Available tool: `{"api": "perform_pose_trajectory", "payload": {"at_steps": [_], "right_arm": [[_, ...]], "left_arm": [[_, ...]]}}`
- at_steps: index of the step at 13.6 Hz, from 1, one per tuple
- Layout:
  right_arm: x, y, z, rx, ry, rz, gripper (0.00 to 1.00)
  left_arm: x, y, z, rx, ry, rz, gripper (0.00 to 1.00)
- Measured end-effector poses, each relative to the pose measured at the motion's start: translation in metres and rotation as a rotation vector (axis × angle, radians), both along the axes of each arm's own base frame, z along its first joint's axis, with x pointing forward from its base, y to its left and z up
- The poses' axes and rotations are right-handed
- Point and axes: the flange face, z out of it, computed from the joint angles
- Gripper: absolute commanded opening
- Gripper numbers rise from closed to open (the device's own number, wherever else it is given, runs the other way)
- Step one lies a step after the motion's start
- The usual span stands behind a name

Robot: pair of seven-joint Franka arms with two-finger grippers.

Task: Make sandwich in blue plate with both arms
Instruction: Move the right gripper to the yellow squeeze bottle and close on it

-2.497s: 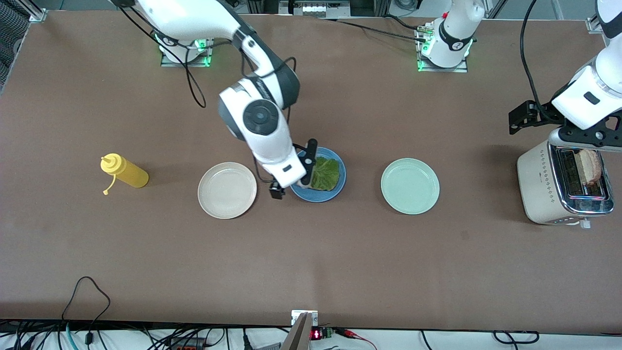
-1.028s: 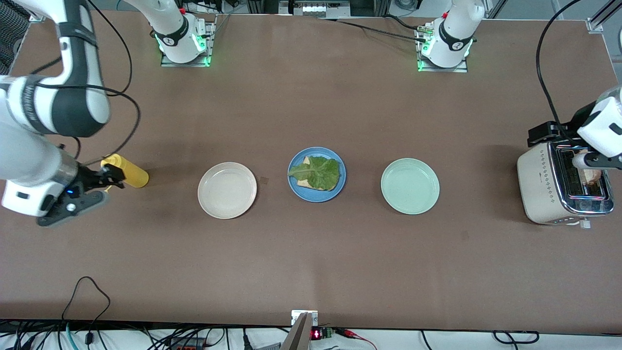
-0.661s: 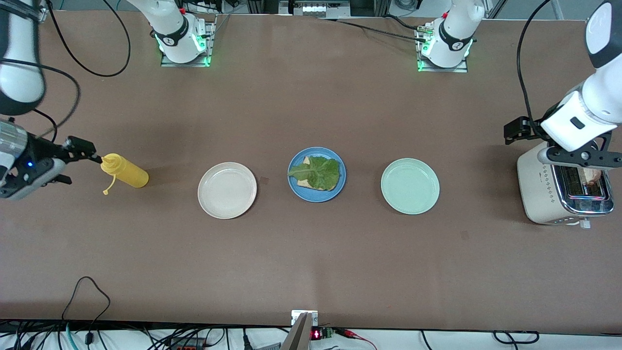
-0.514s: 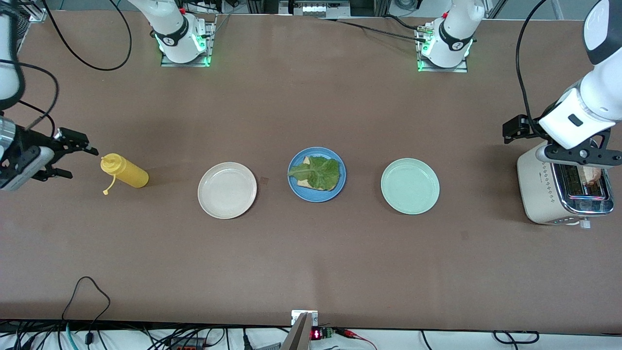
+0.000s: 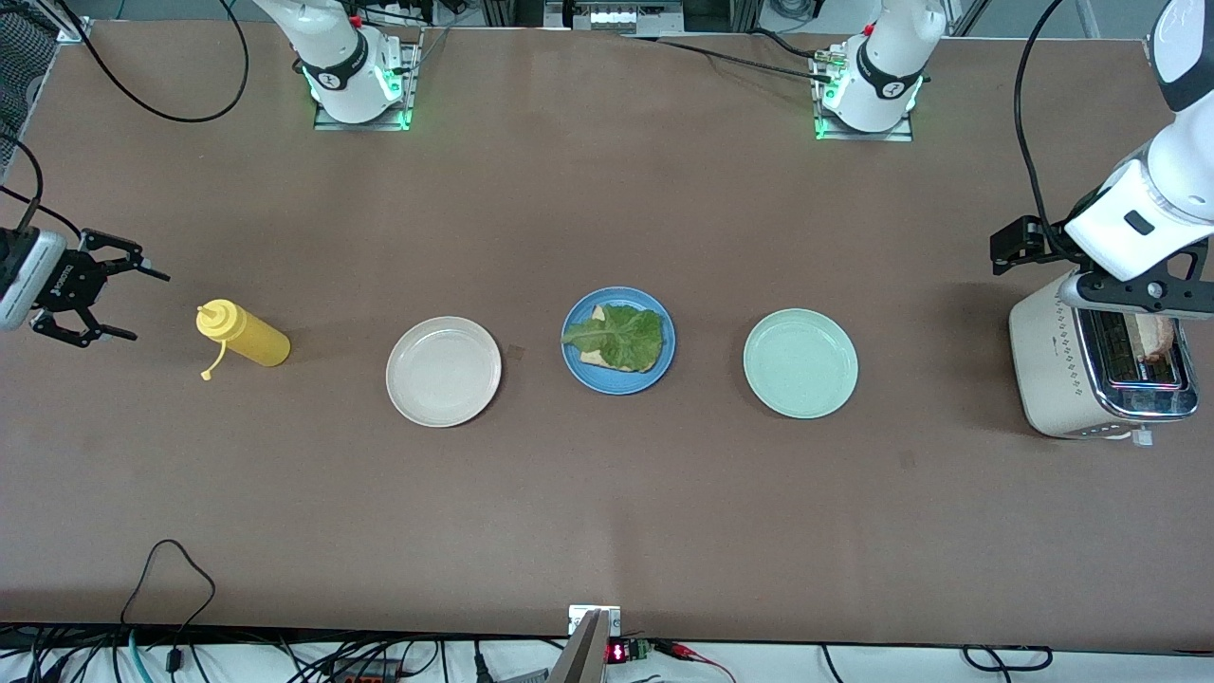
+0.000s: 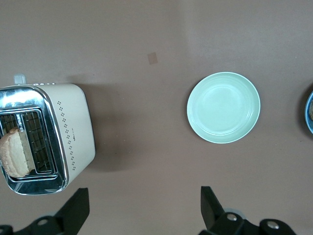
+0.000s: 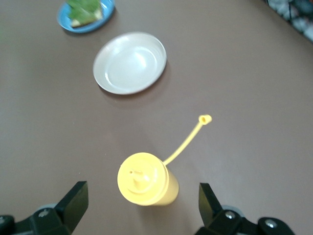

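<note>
The blue plate [image 5: 621, 387] sits mid-table between two other plates. On it lies one tan bread slice [image 5: 595, 314] with a ruffled green lettuce leaf [image 5: 621, 339] on top. A second bread slice [image 5: 1153, 334] stands in the slot of the toaster [image 5: 1062, 370]. My left gripper [image 6: 143, 211] hangs open and empty over the toaster's edge. My right gripper [image 5: 147, 305] hovers open and empty over the table's right-arm end, beside the yellow bottle [image 5: 244, 335]. In the right wrist view the bottle [image 7: 144, 180] shows above and between the spread fingers [image 7: 74, 201].
A cream-white plate [image 5: 443, 371] lies between the yellow bottle and the blue plate. A pale mint-green plate [image 5: 800, 363] lies between the blue plate and the toaster. The bottle's cap dangles on a thin strap [image 7: 186, 142]. Cables run along the table's near edge.
My right arm left the blue plate, where the lettuce now lies, and swung out past the yellow bottle to the table's end. The left gripper shifted slightly over the toaster.
</note>
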Motion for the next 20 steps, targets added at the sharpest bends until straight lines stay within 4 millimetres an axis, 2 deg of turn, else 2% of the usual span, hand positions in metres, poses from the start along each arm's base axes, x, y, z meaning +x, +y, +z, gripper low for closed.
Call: {"api": "perform_pose_trajectory", "payload": {"at_steps": [4, 8, 12, 15, 18, 20], "right_arm": [[-0.034, -0.029, -0.061, 0.166, -0.066, 0.025, 1.00], [-0.057, -0.054, -0.085, 0.297, -0.137, 0.001, 1.00], [-0.055, -0.049, -0.125, 0.465, -0.197, -0.089, 1.00], [-0.062, -0.050, -0.156, 0.509, -0.173, -0.121, 1.00], [-0.068, -0.057, -0.172, 0.529, -0.191, -0.142, 1.00], [-0.066, -0.055, -0.179, 0.550, -0.210, -0.156, 1.00]], "left_arm": [[0.000, 0.000, 0.000, 0.000, 0.001, -0.001, 1.00], [0.000, 0.000, 0.000, 0.000, 0.003, 0.000, 1.00], [-0.001, 0.000, 0.000, 0.000, 0.004, 0.000, 1.00], [-0.001, 0.000, 0.000, 0.000, 0.004, 0.000, 1.00], [-0.001, 0.000, 0.000, 0.000, 0.005, 0.000, 1.00], [-0.001, 0.000, 0.000, 0.001, 0.005, 0.000, 1.00]]}}
